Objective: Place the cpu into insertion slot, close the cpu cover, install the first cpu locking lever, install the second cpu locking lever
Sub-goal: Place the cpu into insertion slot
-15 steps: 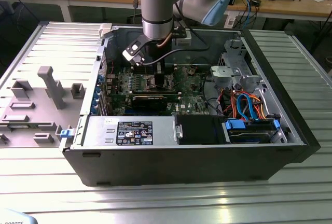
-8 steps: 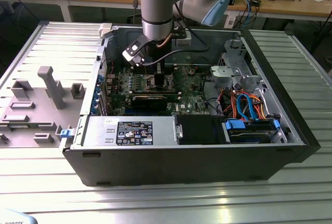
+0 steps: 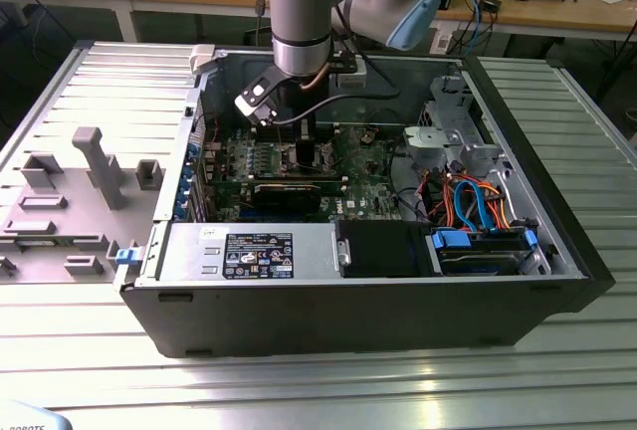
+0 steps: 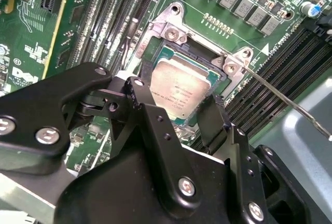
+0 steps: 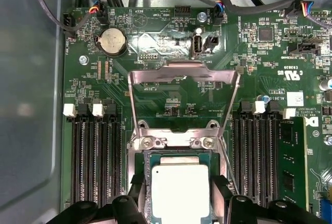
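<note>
The cpu (image 5: 180, 190) (image 4: 181, 92), a silver-topped square chip, sits at the insertion slot (image 5: 174, 141), level with its metal rim. My gripper (image 5: 179, 200) (image 4: 176, 102) straddles it, one black finger (image 5: 136, 195) beside each of two opposite edges, not yet shut on the chip. The cpu cover (image 5: 184, 70), a silvery frame with a big window, stands flipped open beyond the slot. A thin locking lever (image 4: 280, 99) sticks out free beside the socket. In the exterior view the gripper (image 3: 304, 146) reaches down onto the green board (image 3: 373, 166) inside the computer case.
Black memory slots (image 5: 96, 156) (image 5: 254, 156) flank the socket on both sides. A long black graphics card (image 3: 289, 194) lies just in front of it. A drive cage with blue and orange cables (image 3: 478, 206) and the power supply (image 3: 249, 251) crowd the case. A grey fixture (image 3: 90, 166) sits outside.
</note>
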`<state>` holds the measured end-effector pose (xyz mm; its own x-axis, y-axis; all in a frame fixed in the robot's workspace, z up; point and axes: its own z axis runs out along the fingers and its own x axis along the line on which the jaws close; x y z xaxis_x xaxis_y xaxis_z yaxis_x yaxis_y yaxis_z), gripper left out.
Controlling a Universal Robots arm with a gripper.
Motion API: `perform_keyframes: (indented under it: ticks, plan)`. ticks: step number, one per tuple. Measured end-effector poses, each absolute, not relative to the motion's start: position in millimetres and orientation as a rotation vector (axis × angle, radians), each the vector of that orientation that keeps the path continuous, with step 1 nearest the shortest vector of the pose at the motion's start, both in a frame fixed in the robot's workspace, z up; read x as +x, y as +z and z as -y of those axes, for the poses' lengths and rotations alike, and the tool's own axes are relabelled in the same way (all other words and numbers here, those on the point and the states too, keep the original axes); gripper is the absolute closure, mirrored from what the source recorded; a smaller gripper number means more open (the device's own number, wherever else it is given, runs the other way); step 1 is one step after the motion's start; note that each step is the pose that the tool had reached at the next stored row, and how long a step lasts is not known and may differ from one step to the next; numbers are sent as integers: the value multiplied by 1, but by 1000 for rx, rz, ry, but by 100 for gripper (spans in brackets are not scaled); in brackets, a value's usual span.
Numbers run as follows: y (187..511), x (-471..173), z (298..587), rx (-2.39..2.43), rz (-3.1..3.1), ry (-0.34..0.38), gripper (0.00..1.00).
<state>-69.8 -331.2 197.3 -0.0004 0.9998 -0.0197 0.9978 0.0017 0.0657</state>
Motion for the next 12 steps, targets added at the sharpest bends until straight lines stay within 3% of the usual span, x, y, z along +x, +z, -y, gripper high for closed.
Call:
perform_keyframes:
  ticks: [12]
  plan:
    - [198, -70, 332, 2178, -2180, 51, 38]
